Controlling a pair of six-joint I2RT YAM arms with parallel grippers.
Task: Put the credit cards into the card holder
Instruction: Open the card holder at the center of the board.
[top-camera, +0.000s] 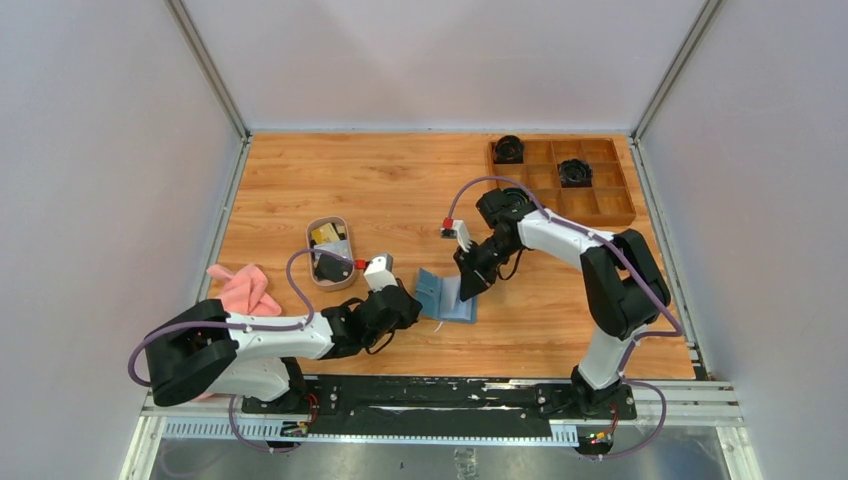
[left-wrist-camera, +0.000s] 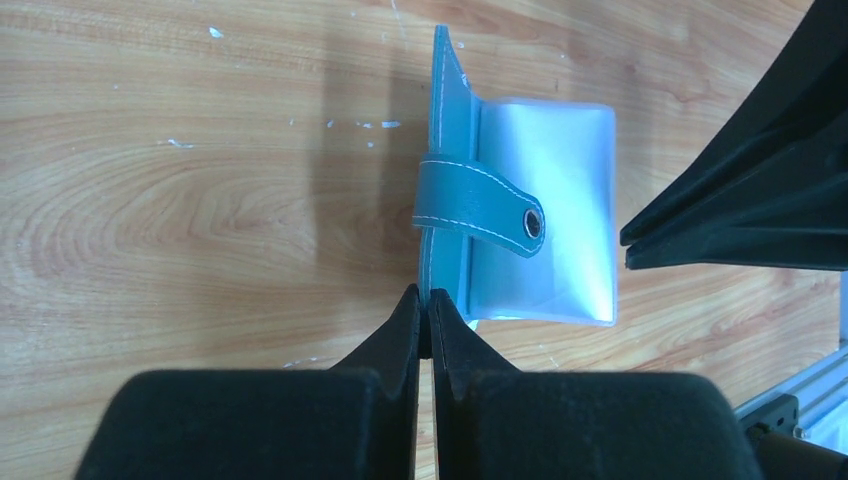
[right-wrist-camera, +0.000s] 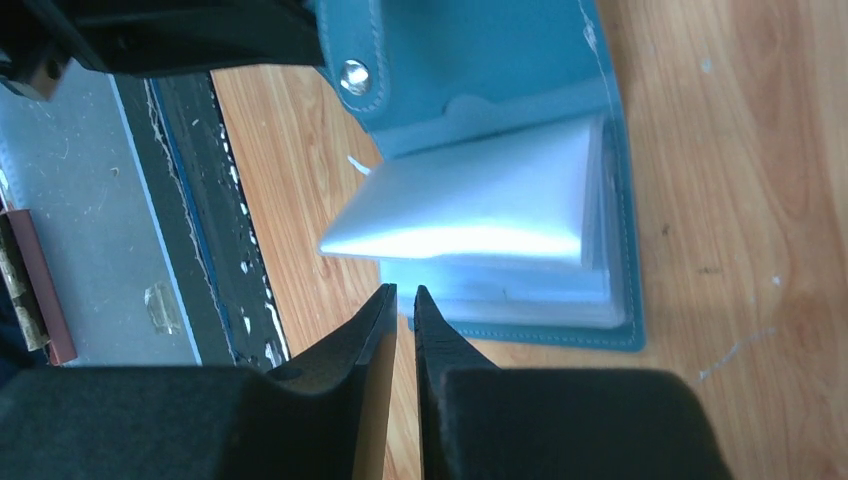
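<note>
At the near middle of the worktop the holder lies open between the two arms, its clear sleeves facing up. Left end effector: closed on the edge of the teal cover, which stands upright beside the sleeves with the snap strap folded across. Right end effector: jaws nearly together with a thin slit between, tips at the free edge of the sleeves; whether a sleeve is nipped cannot be told. One sleeve leaf stands raised above the rest. The cards sit in the dish to the left, well apart from the holder. Judgement: the step in hand is opening and steadying the holder; loading is not yet begun. The next move calls for one arm to pin the cover while the other fetches a card and meets a sleeve mouth squarely. Surface: wood-grain laminate with pale flecks and scuffs. A pink cloth lies near the left edge, a compartment tray at the far right corner. Pale walls on metal framing close three sides.
</note>
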